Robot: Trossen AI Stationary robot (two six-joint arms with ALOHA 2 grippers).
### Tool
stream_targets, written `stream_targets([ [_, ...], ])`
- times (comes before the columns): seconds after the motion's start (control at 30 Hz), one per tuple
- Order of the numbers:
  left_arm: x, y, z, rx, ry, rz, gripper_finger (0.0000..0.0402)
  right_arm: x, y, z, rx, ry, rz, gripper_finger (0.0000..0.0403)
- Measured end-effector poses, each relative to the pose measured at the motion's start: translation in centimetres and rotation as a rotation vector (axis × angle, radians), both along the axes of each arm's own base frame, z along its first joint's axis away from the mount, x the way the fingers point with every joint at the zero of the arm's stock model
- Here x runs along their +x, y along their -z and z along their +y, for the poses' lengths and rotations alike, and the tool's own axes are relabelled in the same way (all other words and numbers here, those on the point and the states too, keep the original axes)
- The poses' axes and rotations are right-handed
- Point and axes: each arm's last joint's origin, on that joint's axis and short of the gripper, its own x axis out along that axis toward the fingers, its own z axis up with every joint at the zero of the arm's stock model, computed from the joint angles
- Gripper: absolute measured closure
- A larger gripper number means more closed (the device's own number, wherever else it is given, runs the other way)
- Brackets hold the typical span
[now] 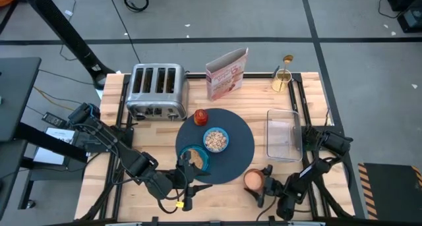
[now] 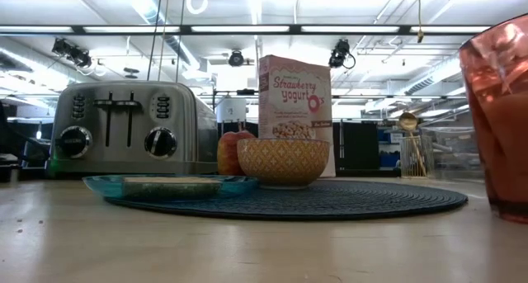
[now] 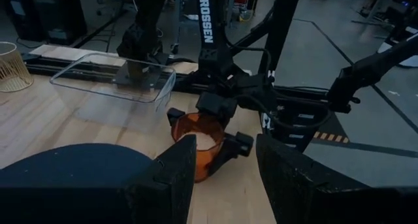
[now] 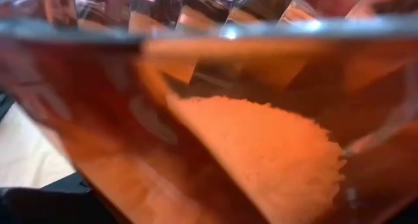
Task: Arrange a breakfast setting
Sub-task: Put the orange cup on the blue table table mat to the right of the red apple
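Note:
The round dark slate-blue mat (image 1: 232, 161) lies mid-table. On it rest the blue bowl (image 1: 215, 140) with cereal, the teal plate (image 1: 202, 161) with the toast slice (image 1: 192, 157), and the red fruit (image 1: 200, 116). The amber cup (image 1: 253, 180) stands upright on the table by the mat's near right edge. My right gripper (image 1: 262, 184) is closing on it. My left gripper (image 1: 196, 181) is open and empty, just in front of the plate. The gold spoon (image 1: 287, 60) stands in a wire holder at the far right. My right gripper has the amber cup's wall (image 3: 221, 140) between its two fingers (image 3: 239, 143), one on each side, about mid-height. The fingers come level from the table's near right side. The cup stands upright with its base on the table.
A steel toaster (image 1: 156, 91) and a cereal box (image 1: 227, 73) stand at the far edge. A clear plastic container (image 1: 283, 134) lies right of the mat. Bare wood shows at the table's near left.

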Motion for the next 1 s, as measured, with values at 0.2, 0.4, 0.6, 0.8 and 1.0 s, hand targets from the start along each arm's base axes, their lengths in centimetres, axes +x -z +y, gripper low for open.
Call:
stream_targets([
  [0.2, 0.0, 0.0, 0.0, -0.004, 0.001, 0.002, 0.0235, 0.2, 0.0, -0.1, -0.012, 0.003, 0.005, 0.0044],
  [0.4, -0.1, 0.1, 0.0, -0.017, -0.005, 0.011, 0.0235, 0.3, -1.7, 0.2, 0.002, -0.032, 0.017, 0.0044],
  [0.6, -0.1, 0.1, 0.0, -0.024, -0.006, 0.011, 0.0248, 0.6, -5.8, 0.2, 0.043, -0.058, -0.02, 0.0044],
  [0.8, -0.2, 0.4, 0.1, -0.049, -0.017, 0.04, 0.0255, 2.0, -10.9, -1.7, 0.058, -0.041, -0.06, 0.0044],
  [1.0, -0.3, 0.9, 0.2, -0.079, -0.042, 0.086, 0.0255, 4.8, -15.0, -6.1, 0.028, 0.043, -0.078, 0.0044],
])
